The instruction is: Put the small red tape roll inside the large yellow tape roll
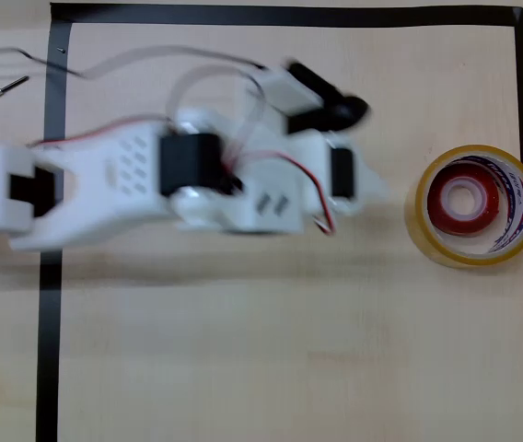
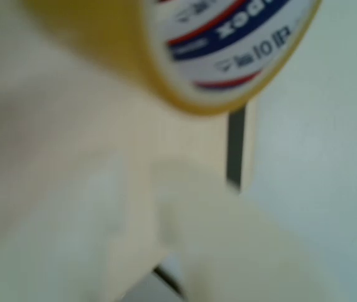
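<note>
Your small red tape roll point(image 1: 462, 198) sits inside the large yellow tape roll point(image 1: 476, 206), right of frame: placement done. Gripper point(image 1: 358, 157) blurred; spread indeterminate, holding nothing visible.

The desk point(image 1: 271, 368) has a light wood-grain surface marked with a rectangular border of black tape point(image 1: 50, 350). The large yellow tape roll point(image 1: 427, 230) lies flat near the right border in the overhead view. The small red tape roll point(image 1: 464, 198) lies flat inside its central hole.
</note>
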### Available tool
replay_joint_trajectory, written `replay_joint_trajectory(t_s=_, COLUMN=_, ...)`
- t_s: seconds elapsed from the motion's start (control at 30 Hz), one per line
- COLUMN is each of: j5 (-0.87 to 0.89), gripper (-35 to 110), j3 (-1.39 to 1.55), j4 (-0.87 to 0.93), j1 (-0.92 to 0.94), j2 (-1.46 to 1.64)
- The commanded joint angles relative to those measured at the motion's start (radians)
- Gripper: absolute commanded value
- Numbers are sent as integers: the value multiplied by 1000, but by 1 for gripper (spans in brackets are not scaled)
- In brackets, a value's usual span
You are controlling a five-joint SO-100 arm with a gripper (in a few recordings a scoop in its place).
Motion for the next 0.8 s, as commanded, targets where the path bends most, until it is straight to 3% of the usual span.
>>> replay_joint_trajectory(t_s=0.0, j5=29, gripper=0, j3=-118, j4=308, j1=-37, j2=298)
replay_joint_trajectory(t_s=0.07, j5=54, gripper=0, j3=-71, j4=391, j1=-43, j2=331)
replay_joint_trajectory(t_s=0.17, j5=114, gripper=0, j3=489, j4=388, j1=-37, j2=637)
replay_joint_trajectory(t_s=0.27, j5=114, gripper=0, j3=854, j4=368, j1=-37, j2=836)
replay_joint_trajectory(t_s=0.47, j5=106, gripper=0, j3=1856, j4=-129, j1=-25, j2=1511)
replay_joint_trajectory(t_s=0.77, j5=104, gripper=0, j3=2355, j4=-350, j1=28, j2=1868)
